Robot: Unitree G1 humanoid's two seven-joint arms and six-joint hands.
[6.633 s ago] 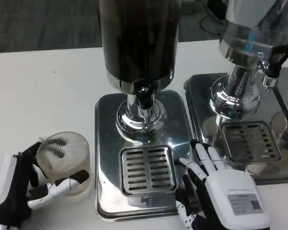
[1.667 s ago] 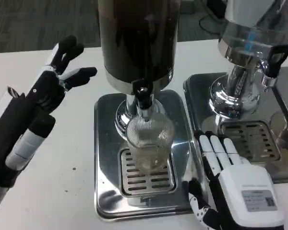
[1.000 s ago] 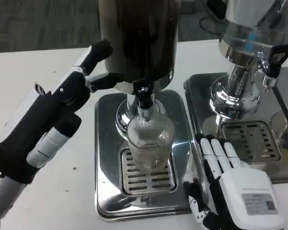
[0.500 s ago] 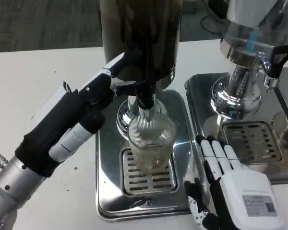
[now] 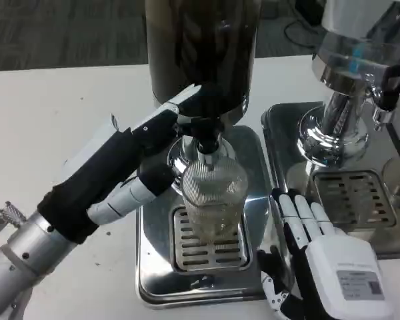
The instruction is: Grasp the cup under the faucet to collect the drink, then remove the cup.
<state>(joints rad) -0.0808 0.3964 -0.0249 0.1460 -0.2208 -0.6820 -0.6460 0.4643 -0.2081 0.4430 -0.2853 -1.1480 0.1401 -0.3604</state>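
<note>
Since half a second ago the left hand (image 5: 157, 143) has gone further to the right and now reaches the faucet (image 5: 205, 137) of the dark dispenser (image 5: 201, 50). Before, its fingertips were a little to the left of the faucet; now the upper fingers (image 5: 187, 100) lie at the black tap handle, just above the cup. I cannot tell if they really touch the handle, because fingers and handle are both dark there. The hand holds nothing that I can see, and the fingers are stretched forward and only a little apart. One white finger (image 5: 130, 195) points to the cup from the left side and ends just beside its wall.

The cup (image 5: 213, 200) stays in the same place as before. It is a clear ribbed cup, and it stands upright on the slotted drip grate (image 5: 207, 243), directly under the faucet. The grate is set in the shiny metal tray (image 5: 153, 280) of the dispenser.

The right hand (image 5: 323, 257) has not moved. It rests palm down to the right of the cup, on the right edge of the tray, with fingers straight and close together, and it holds nothing. Further right from the cup stands a second dispenser (image 5: 360, 60) with its own grate (image 5: 353, 200).
</note>
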